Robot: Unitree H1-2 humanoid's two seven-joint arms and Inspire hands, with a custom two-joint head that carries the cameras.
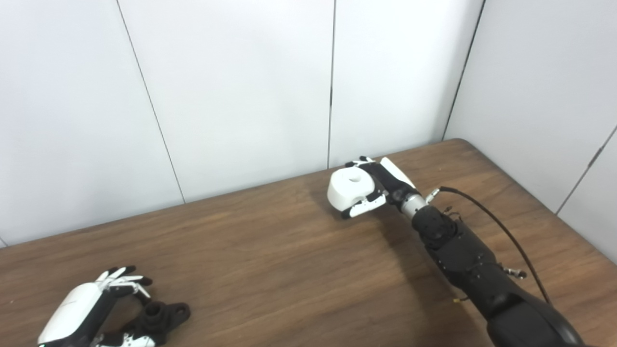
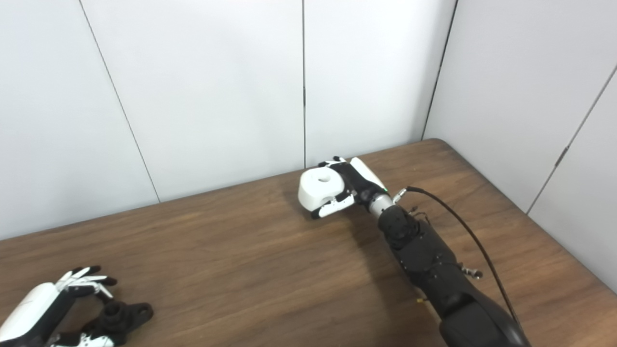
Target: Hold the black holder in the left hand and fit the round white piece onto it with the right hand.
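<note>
Gripping the white piece (image 1: pixel 350 189), the right hand (image 1: pixel 381 185) has fingers wrapped round it, arm stretched far across the table (image 1: pixel 270 260). Left hand (image 1: pixel 91 308), fingers curled, clasps the black holder (image 1: pixel 161 315) at the table's near-left edge.

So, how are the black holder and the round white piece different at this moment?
The round white piece is pale, smooth and bulky; the black holder is dark, lower and irregular. The right hand grips the piece far out on the table; the left hand curls around the holder near the front-left edge.
</note>
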